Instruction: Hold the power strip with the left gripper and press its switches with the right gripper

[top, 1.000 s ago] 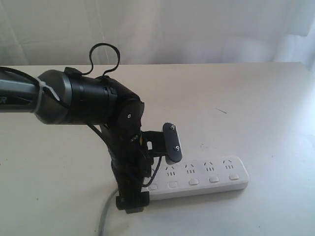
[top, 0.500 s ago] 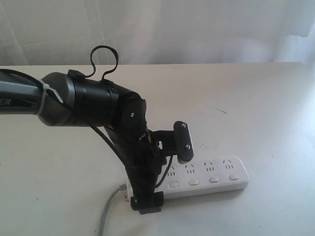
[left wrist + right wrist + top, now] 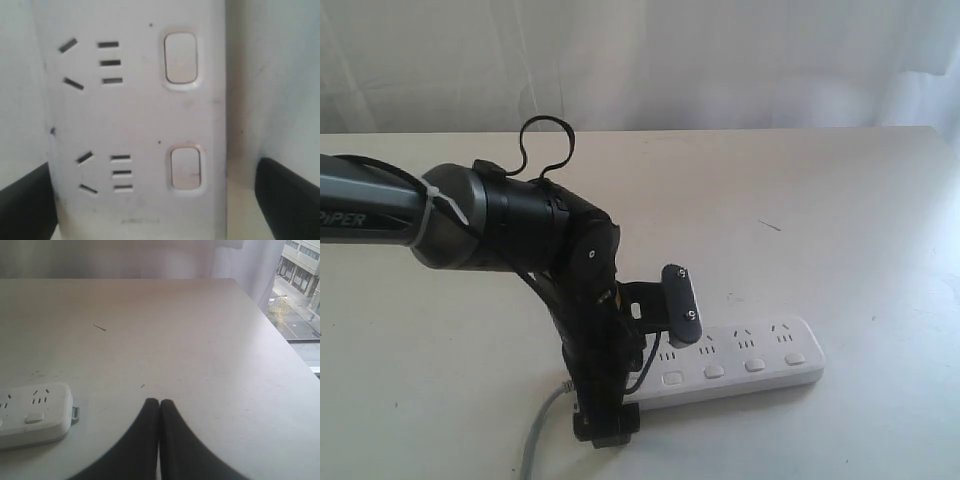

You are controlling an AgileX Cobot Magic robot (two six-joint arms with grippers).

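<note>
The white power strip (image 3: 750,360) lies flat near the table's front, and its grey cord (image 3: 535,445) runs off its left end. My left gripper (image 3: 643,370) straddles the strip's left part, open. One grey pad (image 3: 681,305) is at the far edge, and the other finger (image 3: 605,428) hangs over the near edge. In the left wrist view the power strip (image 3: 135,125) fills the frame with two switches (image 3: 180,57) showing. A dark finger (image 3: 287,200) stands on each side of it, with a gap on this side. My right gripper (image 3: 159,402) is shut on nothing, to the right of the strip's end (image 3: 32,412).
The pale table (image 3: 820,200) stretches behind and to the right of the strip. Its right edge (image 3: 285,340) drops off beside a window. A white curtain (image 3: 720,60) hangs behind. The right arm does not show in the exterior view.
My left arm swung right along the strip, then came lower and a little back. Its far finger pad now hangs above the strip's back edge. The strip has not moved.
</note>
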